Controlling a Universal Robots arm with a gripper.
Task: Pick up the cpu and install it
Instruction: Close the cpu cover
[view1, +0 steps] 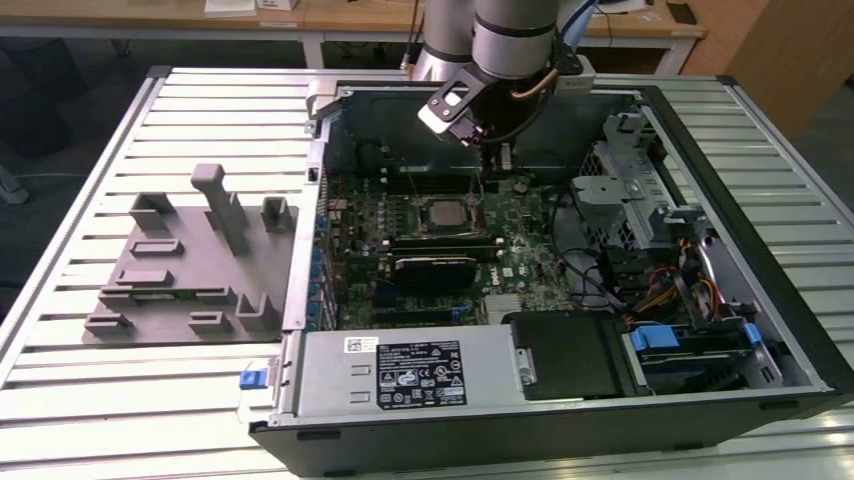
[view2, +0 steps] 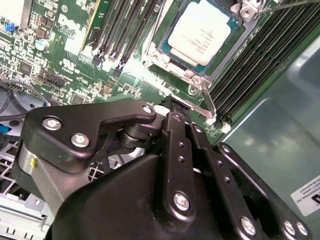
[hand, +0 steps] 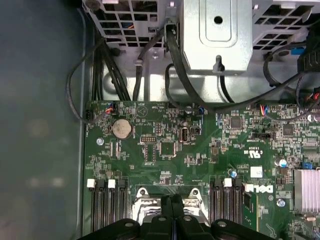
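- Placement: the cpu (view1: 441, 213) lies flat in the socket frame (view2: 192, 75) on the green motherboard (hand: 165, 150), inside the open computer case (view1: 561, 440). It is not in the pincer.
- In the second wrist view the cpu (view2: 202, 30) is a small square chip with a pale, silvery-grey metal top and rounded corners. A thin teal-green rim of board shows around the metal. There is faint print on top, too small to make out.
- It sits level and square to the frame, with metal brackets and screws at the frame's corners.
- Rows of long black memory slots (view2: 250, 65) run along both sides of the socket, just beside it.
- In the exterior view the cpu reads as a small grey square in a dark surround, near the middle of the board and far smaller than the case.
- The pincer (view1: 495, 170) hangs from the arm above the board, near the socket and apart from the chip.
- In both wrist views the pincer (view2: 172, 106) (hand: 172, 200) is clenched: its two black fingers (hand: 176, 204) meet along a narrow seam, with nothing seen between them.
- The case rests on a slatted metal worktop (view1: 134, 400). A grey plastic fixture (view1: 187, 270) with upright blocks stands beside the case on the exterior view's left.
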